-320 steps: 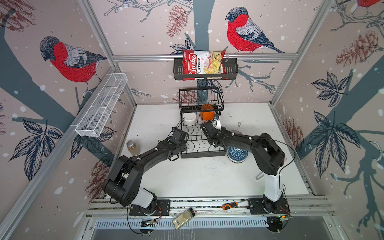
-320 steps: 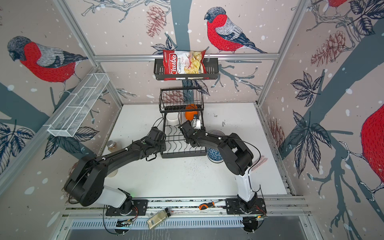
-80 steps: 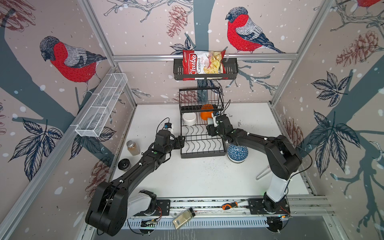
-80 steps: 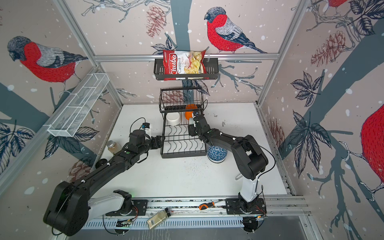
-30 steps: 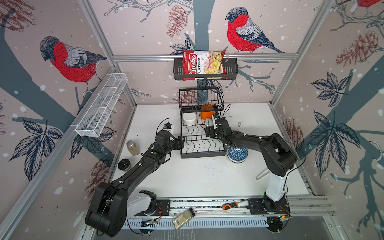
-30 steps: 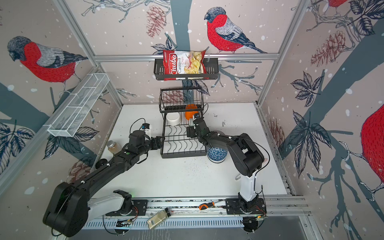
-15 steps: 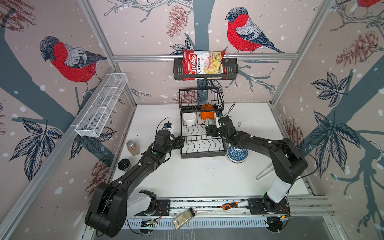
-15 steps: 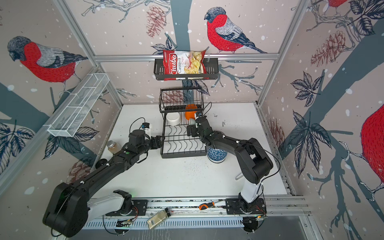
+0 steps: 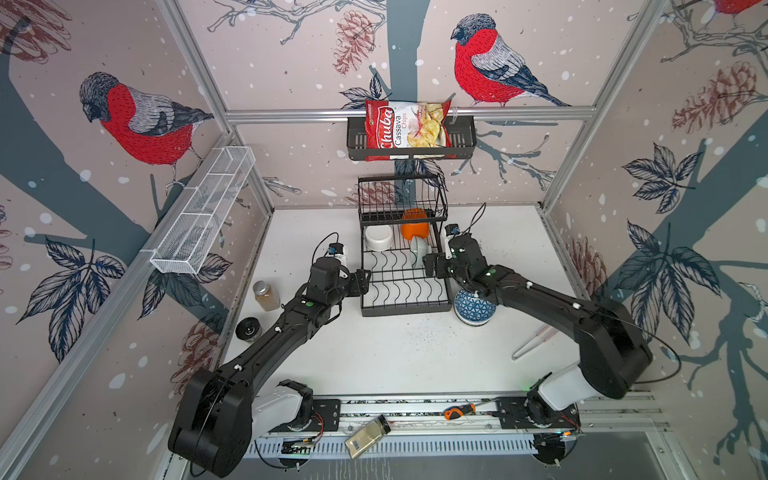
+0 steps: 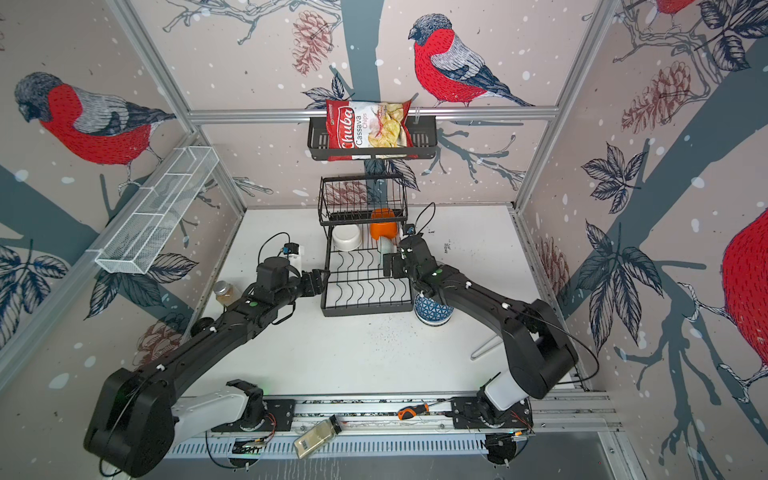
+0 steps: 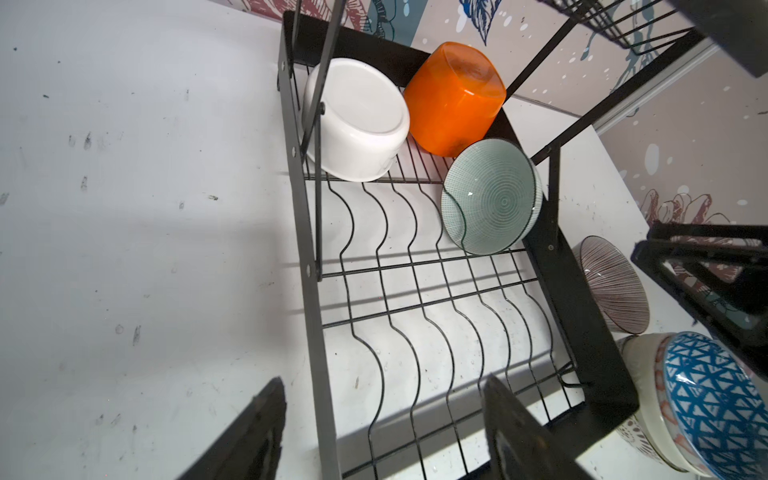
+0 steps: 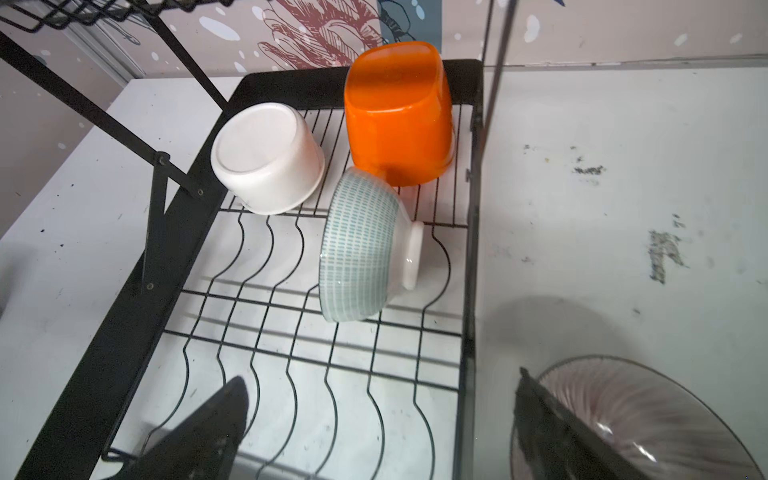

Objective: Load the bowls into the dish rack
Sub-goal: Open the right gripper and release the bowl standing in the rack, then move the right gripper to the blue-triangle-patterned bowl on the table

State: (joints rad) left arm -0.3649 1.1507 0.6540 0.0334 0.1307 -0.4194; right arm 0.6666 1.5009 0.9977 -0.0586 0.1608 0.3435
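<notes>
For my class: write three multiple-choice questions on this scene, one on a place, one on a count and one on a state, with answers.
1. Where is the blue patterned bowl? A in the raised basket; B beside the dish rack, outside it; C in the white mesh trough.
2. How many bowls sit on the rack's lower grid? A one; B five; C three.
3. The right gripper is: A open and empty; B shut on the blue patterned bowl; C shut on a rack wire.
Answers: B, it stands off the rack's near right corner; C, the white bowl, orange bowl and mint-green bowl; A, its jaws stand apart with nothing between.
</notes>
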